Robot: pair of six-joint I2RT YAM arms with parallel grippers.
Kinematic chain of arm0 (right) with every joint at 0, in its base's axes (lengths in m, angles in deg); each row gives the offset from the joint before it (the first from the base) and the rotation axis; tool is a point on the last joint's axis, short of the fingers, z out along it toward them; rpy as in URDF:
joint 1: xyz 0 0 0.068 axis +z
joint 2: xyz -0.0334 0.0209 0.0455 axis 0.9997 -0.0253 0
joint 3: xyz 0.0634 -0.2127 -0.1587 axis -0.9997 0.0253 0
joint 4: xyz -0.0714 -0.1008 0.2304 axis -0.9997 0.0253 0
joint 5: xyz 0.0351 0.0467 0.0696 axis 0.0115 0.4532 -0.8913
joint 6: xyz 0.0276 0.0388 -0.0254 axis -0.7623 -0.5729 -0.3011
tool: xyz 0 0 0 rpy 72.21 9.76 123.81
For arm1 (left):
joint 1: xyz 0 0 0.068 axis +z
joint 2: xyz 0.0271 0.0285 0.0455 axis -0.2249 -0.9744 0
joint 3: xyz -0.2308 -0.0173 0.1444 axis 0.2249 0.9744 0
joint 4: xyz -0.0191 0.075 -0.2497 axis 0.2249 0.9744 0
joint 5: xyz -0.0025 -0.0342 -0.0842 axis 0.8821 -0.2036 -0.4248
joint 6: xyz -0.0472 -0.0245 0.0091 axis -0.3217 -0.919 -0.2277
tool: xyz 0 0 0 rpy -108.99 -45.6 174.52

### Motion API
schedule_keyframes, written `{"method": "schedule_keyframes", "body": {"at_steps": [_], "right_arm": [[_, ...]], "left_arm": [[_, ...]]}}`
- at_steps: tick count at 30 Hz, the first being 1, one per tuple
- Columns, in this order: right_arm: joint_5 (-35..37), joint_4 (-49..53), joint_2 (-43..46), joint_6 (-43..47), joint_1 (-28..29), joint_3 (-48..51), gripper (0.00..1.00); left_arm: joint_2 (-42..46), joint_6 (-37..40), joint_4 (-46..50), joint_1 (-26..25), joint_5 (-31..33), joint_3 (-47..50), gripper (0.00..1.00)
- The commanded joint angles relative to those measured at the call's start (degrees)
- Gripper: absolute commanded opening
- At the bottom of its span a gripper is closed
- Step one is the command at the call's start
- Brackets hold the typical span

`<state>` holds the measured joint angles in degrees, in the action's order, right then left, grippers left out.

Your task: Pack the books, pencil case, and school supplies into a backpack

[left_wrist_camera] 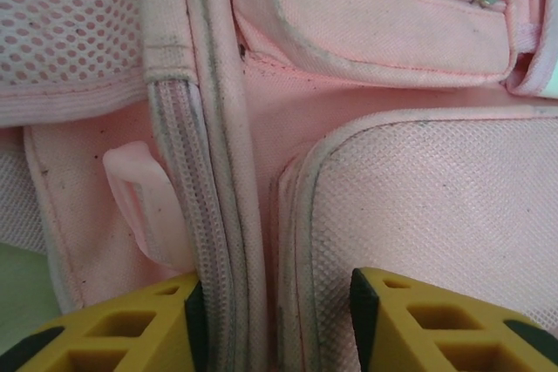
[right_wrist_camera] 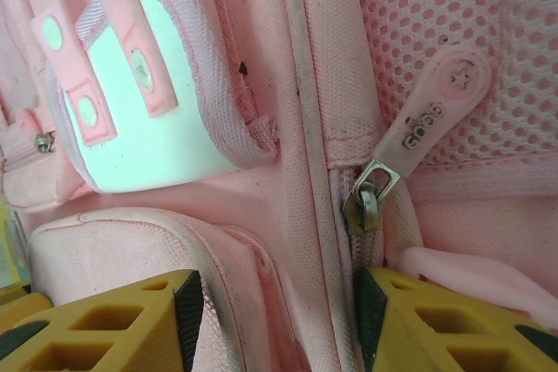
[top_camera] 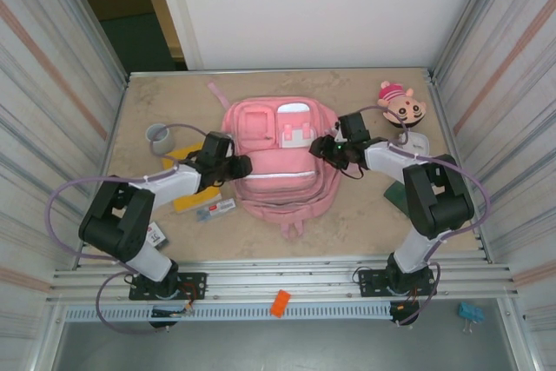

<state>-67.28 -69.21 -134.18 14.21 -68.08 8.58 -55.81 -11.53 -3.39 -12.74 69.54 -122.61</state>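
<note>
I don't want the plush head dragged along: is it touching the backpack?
Apart. The top view shows a strip of table between the plush head and the backpack.

Table (top_camera: pixel 347 223) — backpack (top_camera: pixel 278 188), cup (top_camera: pixel 157 135), plush head (top_camera: pixel 402 104), book (top_camera: pixel 186 203)

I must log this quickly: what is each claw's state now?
Left claw: jaws apart astride the backpack zip strip; grip cannot be told.
Right claw: jaws apart astride backpack fabric; grip cannot be told.
</note>
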Motion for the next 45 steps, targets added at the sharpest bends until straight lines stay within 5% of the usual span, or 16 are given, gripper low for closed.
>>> {"method": "schedule_keyframes", "body": {"at_steps": [1, 8, 23, 42, 45], "right_arm": [[-0.5, -0.2, 4.0, -2.8, 1.3, 1.8, 0.51], [1.7, 4.4, 19.3, -1.8, -5.3, 6.0, 0.56], [3.2, 2.8, 39.7, -0.7, -10.6, 16.1, 0.59], [3.7, 1.3, 41.0, 0.5, -10.7, 18.0, 0.63], [3.7, 1.5, 40.8, 0.0, -11.3, 18.1, 0.69]], "left_arm": [[3.1, 0.8, 3.7, 0.8, 0.8, 0.1, 0.48], [13.6, 17.7, 5.1, -3.3, 4.1, -3.6, 0.53], [5.9, 69.3, 4.5, -16.5, -14.9, -7.5, 0.58], [-8.2, 79.9, 2.8, -17.4, -10.0, -12.7, 0.84], [-10.2, 80.7, 2.3, -17.8, -6.8, -13.0, 0.74]]}}
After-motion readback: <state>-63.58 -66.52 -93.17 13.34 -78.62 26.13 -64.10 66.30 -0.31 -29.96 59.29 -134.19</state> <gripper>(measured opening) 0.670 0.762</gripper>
